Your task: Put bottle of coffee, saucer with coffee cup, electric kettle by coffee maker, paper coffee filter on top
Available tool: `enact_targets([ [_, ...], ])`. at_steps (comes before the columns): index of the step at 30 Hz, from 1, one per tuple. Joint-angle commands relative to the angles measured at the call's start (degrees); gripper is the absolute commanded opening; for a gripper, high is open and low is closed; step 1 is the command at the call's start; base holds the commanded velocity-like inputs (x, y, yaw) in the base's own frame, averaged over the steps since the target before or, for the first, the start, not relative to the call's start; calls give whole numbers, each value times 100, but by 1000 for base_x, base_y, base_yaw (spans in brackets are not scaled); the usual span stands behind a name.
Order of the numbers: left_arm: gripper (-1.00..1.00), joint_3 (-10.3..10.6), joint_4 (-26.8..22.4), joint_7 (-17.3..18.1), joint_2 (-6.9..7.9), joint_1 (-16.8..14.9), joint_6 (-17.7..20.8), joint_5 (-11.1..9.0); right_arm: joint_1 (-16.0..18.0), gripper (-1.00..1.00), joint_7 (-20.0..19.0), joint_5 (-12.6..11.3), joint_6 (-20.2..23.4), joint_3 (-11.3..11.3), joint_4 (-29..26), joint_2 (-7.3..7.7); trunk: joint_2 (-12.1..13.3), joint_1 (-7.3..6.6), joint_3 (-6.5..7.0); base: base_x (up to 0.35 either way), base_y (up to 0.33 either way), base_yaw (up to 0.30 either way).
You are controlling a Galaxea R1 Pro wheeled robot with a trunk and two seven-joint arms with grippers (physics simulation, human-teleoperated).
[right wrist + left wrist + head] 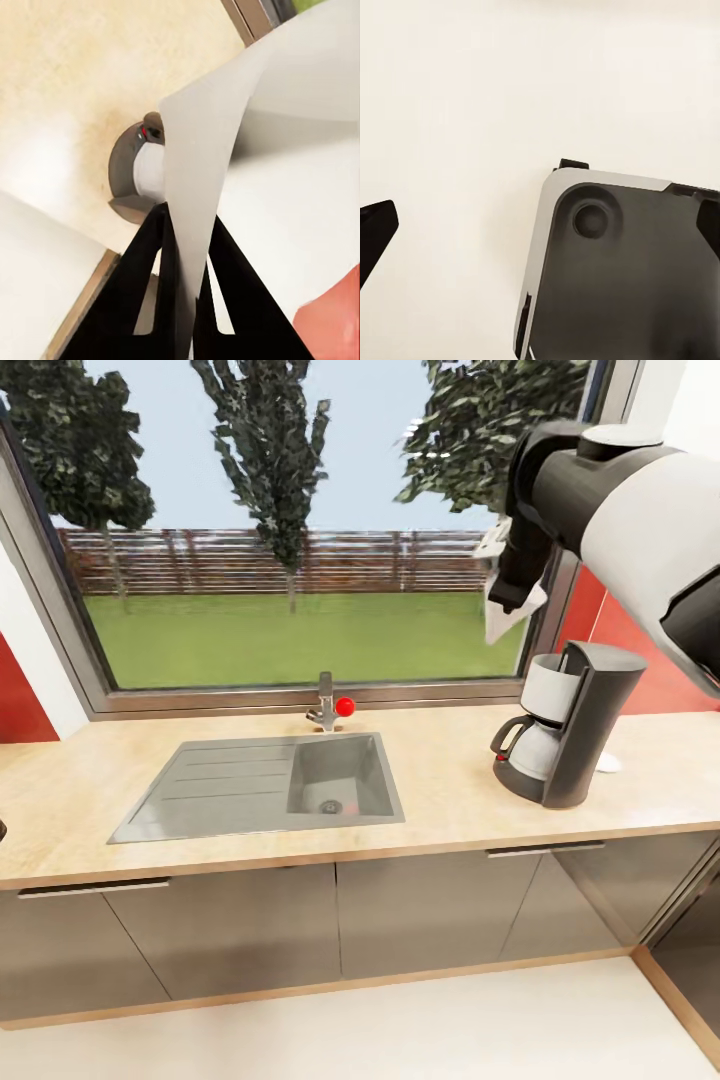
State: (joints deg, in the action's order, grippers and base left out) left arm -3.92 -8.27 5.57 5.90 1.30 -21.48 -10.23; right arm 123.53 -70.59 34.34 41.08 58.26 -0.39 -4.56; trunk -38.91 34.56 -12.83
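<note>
Our right hand (515,592) is pinched closed on the paper coffee filter (508,615), holding it in the air above the coffee maker (567,722), which stands on the tabletop (440,760) right of the sink (265,785) and its faucet (327,705). A small white object (608,763) lies just behind the machine. Our left hand's (540,247) fingers (375,236) are spread wide, gripping nothing, over the robot base (622,270) and floor (450,112).

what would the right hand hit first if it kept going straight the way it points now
Probably the coffee maker. The right hand, shut on the paper coffee filter, points down at it from above, with the countertop beyond. Depth between them is unclear.
</note>
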Motion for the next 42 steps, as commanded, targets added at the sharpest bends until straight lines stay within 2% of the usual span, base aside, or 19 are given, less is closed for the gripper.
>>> enact_targets([
  [1,100,-39,-8,58,-1,2,4,-41,4,-100,-76,97,27,-28,-6,1,-6,2,-7,0,0,0],
  [2,100,-39,-8,58,-1,2,4,-41,4,-100,-166,212,-43,25,-9,3,-6,2,-7,0,0,0],
  [4,100,-39,-8,58,-1,2,4,-41,4,-100,-306,588,-176,327,-15,-27,-6,2,-7,0,0,0],
  [6,100,-39,-8,58,-1,2,4,-41,4,-100,-348,717,-176,444,-31,-45,-6,2,-7,0,0,0],
  [9,100,-37,-8,58,-3,2,4,-33,4,-100,-348,1137,-89,773,-64,-97,-6,2,-7,0,0,0],
  [16,100,-65,-8,61,-9,2,4,-32,4,-100,-297,1386,156,916,-74,-213,-6,2,-7,0,0,0],
  [20,100,-89,-8,58,-11,2,4,-46,4,-100,-254,1714,193,904,-75,-311,-6,2,-7,0,0,0],
  [26,100,-84,-8,58,-17,2,8,-25,4,-100,-244,1767,178,891,-75,-298,-6,2,-7,0,0,0],
  [33,100,-68,-8,71,-129,2,17,-23,9,-100,-281,1781,127,874,-20,-265,-6,2,-7,0,0,0],
  [39,100,-42,222,59,-154,1,12,-21,11,-100,-347,1737,25,838,12,11,-6,2,-7,164,0,0],
  [42,100,-39,274,58,-158,0,12,-19,12,-100,-350,1735,11,835,13,34,-6,2,-7,313,0,0],
])
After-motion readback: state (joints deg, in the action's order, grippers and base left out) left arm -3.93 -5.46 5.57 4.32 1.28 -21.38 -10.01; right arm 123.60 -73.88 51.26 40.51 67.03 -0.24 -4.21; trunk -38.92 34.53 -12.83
